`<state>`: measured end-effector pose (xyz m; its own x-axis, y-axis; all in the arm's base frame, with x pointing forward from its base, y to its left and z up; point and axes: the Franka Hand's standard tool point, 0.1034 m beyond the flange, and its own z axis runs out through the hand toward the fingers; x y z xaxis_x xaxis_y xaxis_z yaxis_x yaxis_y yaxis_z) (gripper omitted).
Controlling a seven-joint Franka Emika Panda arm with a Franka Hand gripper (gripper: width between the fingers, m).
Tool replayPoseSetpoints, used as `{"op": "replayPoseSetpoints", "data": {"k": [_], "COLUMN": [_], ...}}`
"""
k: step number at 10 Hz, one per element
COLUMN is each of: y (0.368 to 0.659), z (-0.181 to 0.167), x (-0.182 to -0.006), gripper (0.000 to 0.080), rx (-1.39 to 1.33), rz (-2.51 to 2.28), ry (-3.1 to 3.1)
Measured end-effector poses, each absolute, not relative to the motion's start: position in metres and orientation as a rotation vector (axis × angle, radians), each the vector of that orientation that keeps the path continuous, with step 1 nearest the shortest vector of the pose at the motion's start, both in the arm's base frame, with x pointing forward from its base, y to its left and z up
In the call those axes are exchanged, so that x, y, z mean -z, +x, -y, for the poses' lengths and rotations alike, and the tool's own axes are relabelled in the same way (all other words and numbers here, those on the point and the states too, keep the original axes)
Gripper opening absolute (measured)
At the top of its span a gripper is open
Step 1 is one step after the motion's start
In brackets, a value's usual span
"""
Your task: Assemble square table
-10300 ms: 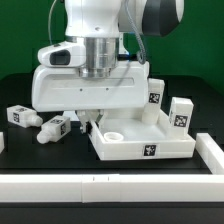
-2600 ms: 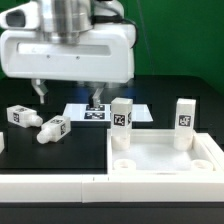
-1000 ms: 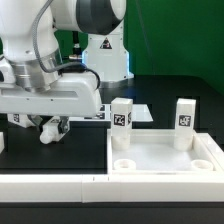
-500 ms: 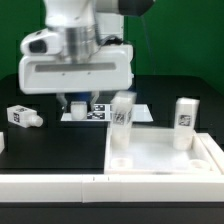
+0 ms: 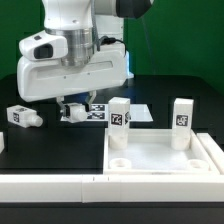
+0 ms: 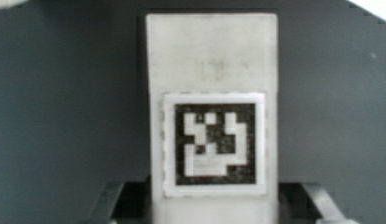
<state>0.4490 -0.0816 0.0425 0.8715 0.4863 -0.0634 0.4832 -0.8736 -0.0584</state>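
Observation:
The square table top (image 5: 160, 158) lies at the exterior view's lower right, rim up. Two white tagged legs stand in its far corner sockets, one (image 5: 120, 122) on the left and one (image 5: 181, 118) on the right. My gripper (image 5: 76, 108) hangs above the table left of the top and is shut on a third leg (image 5: 73, 112). In the wrist view that leg (image 6: 211, 90) fills the middle, tag facing the camera, with a finger (image 6: 126, 203) on each side. A fourth leg (image 5: 20, 116) lies on the black table at the far left.
The marker board (image 5: 103, 113) lies flat behind the table top, just right of my gripper. A long low white border bar (image 5: 50, 186) runs along the front edge, and another (image 5: 216, 150) along the right side.
The leg that lay left of the table top is gone from the table. My gripper closed on it, lifted it and now holds it in the air.

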Motion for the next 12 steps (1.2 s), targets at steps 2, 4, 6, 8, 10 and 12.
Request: {"op": "replayPoseSetpoints", "data": {"k": [2,4,6,8,10,12], "y": [0.445,0.436,0.436,0.436,0.436,0.434], "z": [0.083,0.090,0.092,0.083,0.069,0.073], "x": [-0.042,-0.039,-0.039,-0.042,-0.042,-0.040], "gripper": [0.0285,0.0285,0.0285,0.0285,0.0285,0.0285], "rx": [-0.025,0.011,-0.012,0.012,0.047,0.011], "rz": [1.308,1.464,1.674,2.164,2.430,2.544], "ry": [-2.845,-2.817,-2.710,-2.357,-2.108,-1.967]}}
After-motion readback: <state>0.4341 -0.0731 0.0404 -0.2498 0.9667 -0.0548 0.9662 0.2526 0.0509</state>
